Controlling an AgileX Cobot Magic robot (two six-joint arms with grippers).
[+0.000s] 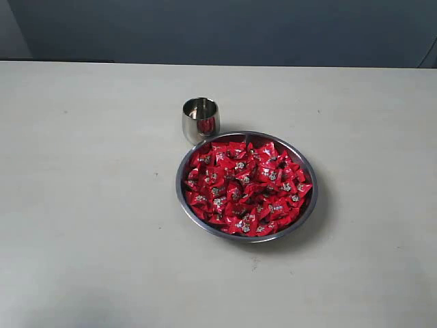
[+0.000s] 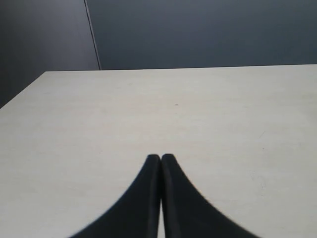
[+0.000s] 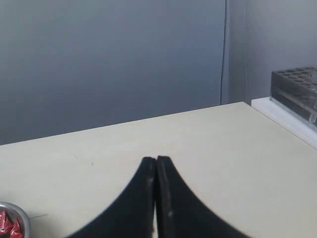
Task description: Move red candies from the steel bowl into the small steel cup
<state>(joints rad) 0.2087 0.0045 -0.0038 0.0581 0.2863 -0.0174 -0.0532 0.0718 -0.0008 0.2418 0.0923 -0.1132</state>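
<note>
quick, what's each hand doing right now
left hand: closed, holding nothing
right hand: closed, holding nothing

The candies (image 1: 244, 189) are wrapped in shiny red, each marked with a small pale silver spot. The bowl (image 1: 311, 205) is seen in bright silver steel, as is the cup (image 1: 200, 113), on whose mirror side a red reflection is carried. The table (image 1: 82, 205) is coloured plain pale cream. The wall (image 1: 239, 27) is painted dark blue-grey. The left gripper (image 2: 160, 157) and right gripper (image 3: 156, 159) are finished in black. A dark grey rack (image 3: 297, 84) is patterned with rows of holes.
</note>
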